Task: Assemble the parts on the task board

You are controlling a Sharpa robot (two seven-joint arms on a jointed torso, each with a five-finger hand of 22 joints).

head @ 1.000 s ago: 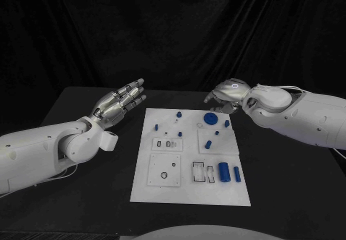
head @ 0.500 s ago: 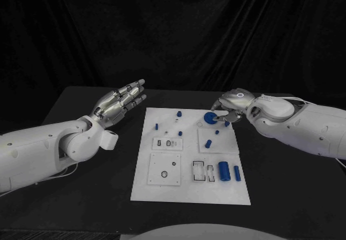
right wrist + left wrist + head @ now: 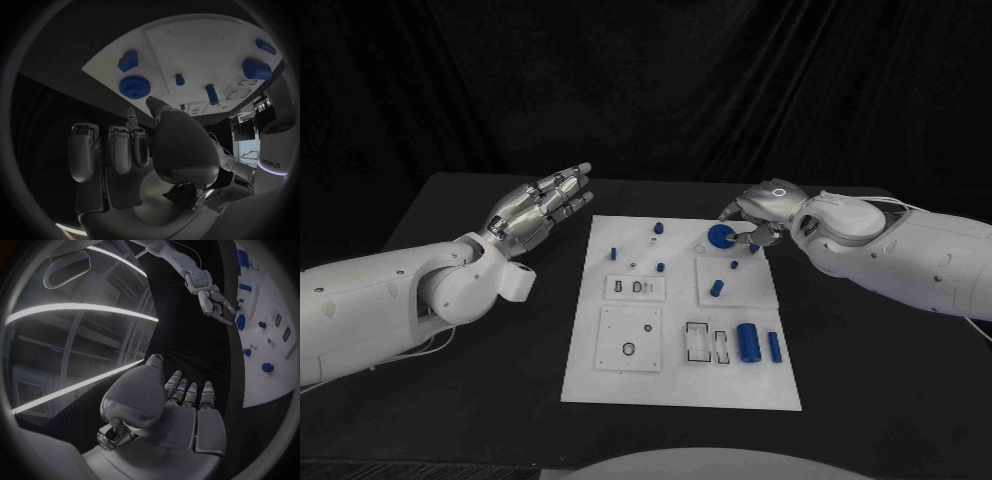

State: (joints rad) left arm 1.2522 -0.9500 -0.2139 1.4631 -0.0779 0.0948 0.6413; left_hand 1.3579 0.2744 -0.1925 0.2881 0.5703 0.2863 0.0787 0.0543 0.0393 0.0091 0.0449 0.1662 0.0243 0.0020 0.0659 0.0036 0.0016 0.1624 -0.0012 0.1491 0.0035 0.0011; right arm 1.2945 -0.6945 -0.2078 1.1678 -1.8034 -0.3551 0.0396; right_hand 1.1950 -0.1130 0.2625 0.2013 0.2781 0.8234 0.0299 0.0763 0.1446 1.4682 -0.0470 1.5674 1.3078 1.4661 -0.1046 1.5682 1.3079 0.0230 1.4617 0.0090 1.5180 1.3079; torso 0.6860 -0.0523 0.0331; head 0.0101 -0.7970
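1. Task board (image 3: 678, 385), a white plate, lies lengthwise in the middle of the black desk (image 3: 877, 400), with small blue parts (image 3: 749, 343) scattered on it and a round blue disc (image 3: 718, 237) near its far right corner.
2. Dark curtain (image 3: 661, 80) closes off the room behind the desk.
3. Left robot hand (image 3: 538, 208) hovers off the board's left side, fingers apart, holding nothing.
4. Right robot hand (image 3: 759, 208) hangs at the far right corner, fingers curled down just beside the disc; whether it touches is unclear.

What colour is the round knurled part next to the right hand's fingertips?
Blue. The round knurled part shows best in the right wrist view, just beyond the right hand, on the white task board.
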